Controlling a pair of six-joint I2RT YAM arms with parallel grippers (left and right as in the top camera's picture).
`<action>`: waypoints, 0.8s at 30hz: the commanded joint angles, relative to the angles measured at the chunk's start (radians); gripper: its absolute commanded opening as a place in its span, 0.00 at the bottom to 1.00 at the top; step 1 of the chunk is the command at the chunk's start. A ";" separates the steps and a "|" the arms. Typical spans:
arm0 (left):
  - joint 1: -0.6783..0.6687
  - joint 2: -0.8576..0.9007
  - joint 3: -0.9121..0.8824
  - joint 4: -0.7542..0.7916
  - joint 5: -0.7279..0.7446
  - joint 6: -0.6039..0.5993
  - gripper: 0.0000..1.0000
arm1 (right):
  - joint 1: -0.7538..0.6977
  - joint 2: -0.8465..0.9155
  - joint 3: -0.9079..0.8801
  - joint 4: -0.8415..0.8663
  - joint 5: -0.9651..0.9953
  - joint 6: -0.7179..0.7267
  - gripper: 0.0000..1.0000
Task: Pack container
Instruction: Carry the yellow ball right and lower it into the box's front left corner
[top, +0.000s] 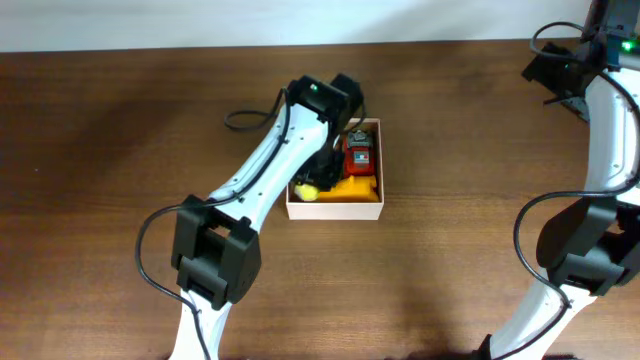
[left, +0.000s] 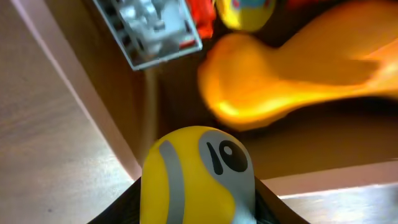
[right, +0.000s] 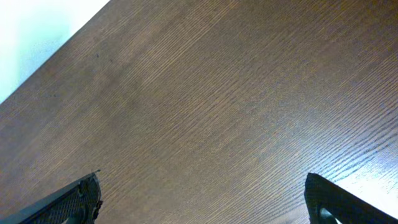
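The container, a small white-walled box with a brown inside, sits mid-table. It holds a red toy and an orange toy. My left gripper reaches into its left side and is shut on a yellow toy with a grey band, well above the box floor by the white wall. The orange toy lies beyond it, with a silver-windowed toy at the back. My right gripper is open and empty over bare wood at the far right of the table.
The brown wooden table runs to a white wall at the back. My left arm crosses the table from the front to the box. My right arm stands along the right edge.
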 joint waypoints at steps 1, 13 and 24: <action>0.002 0.007 -0.044 0.036 -0.012 -0.016 0.43 | 0.001 0.000 -0.002 0.001 -0.001 0.012 0.99; 0.002 0.007 -0.090 0.122 -0.012 -0.016 0.50 | 0.001 0.000 -0.002 0.001 -0.001 0.011 0.99; 0.002 0.006 -0.073 0.091 -0.017 -0.012 0.56 | 0.001 0.000 -0.002 0.001 -0.001 0.012 0.99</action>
